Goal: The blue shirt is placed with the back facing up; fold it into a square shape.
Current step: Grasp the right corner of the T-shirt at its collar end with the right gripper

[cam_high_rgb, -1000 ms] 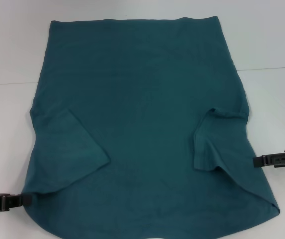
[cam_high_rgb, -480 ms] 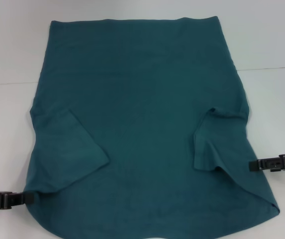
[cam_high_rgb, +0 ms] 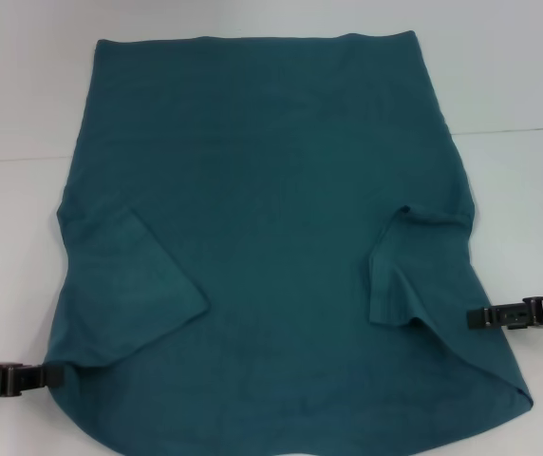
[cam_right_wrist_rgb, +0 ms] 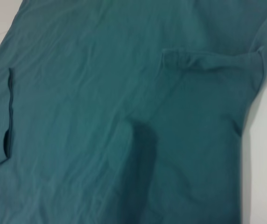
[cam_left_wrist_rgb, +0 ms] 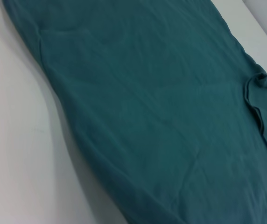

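The blue shirt [cam_high_rgb: 271, 209] lies flat on the white table [cam_high_rgb: 10, 247], plain side up, hem at the far end. Both short sleeves are folded inward onto the body, the left sleeve [cam_high_rgb: 134, 285] and the right sleeve [cam_high_rgb: 414, 271]. My left gripper [cam_high_rgb: 55, 377] lies low at the shirt's near left edge, its tip touching the cloth. My right gripper [cam_high_rgb: 473, 318] is at the shirt's right edge, over the outer part of the folded right sleeve. The shirt fills most of the left wrist view [cam_left_wrist_rgb: 161, 116] and most of the right wrist view [cam_right_wrist_rgb: 101, 93]. No lettering shows.
A thin seam [cam_high_rgb: 523, 129] runs across the table behind the shirt's middle. Bare white table shows on the left, on the right [cam_high_rgb: 528, 218] and beyond the hem.
My right gripper has moved left and slightly nearer, up to the shirt's right edge. My left gripper has crept a little right. The shirt has not moved.
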### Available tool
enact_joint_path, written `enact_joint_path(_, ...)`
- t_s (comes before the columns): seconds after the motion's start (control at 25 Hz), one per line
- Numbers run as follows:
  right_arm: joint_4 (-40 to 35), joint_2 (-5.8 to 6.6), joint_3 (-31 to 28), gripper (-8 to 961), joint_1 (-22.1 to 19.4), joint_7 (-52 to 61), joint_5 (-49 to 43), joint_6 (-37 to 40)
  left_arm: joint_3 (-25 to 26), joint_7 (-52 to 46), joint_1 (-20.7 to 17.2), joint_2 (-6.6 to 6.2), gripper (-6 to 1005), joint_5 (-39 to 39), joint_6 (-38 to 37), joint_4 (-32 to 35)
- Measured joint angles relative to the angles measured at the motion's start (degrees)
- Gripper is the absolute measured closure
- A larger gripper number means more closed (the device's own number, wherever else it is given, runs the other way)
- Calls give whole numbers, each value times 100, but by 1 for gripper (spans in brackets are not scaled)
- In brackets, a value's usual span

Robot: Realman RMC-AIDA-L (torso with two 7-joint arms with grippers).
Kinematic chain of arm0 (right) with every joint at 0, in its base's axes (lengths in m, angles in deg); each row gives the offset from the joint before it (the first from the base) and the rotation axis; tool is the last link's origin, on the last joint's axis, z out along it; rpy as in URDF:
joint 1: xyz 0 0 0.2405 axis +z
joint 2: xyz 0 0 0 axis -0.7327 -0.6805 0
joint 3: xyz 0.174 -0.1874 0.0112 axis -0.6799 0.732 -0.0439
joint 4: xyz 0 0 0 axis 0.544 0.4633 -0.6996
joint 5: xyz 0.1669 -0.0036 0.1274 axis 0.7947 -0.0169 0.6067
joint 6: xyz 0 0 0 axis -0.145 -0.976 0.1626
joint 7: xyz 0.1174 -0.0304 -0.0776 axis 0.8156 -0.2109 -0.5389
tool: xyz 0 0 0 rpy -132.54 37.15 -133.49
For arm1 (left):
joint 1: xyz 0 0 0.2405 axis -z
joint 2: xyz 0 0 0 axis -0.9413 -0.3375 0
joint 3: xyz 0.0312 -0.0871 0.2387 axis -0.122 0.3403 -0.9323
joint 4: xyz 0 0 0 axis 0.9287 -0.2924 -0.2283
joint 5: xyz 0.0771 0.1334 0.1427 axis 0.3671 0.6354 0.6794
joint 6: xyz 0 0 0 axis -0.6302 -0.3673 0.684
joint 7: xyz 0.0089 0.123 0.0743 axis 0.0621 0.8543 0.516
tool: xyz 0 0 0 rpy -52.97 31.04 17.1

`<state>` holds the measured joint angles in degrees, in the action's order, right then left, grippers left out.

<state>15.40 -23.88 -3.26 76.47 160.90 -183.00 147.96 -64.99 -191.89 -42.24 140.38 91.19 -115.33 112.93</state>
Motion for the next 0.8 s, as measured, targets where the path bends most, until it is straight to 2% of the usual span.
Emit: enact_joint_path(0.8, -17, -51, 24, 13, 35, -23, 0, 44, -8, 2, 3, -1, 982, 0, 49, -18)
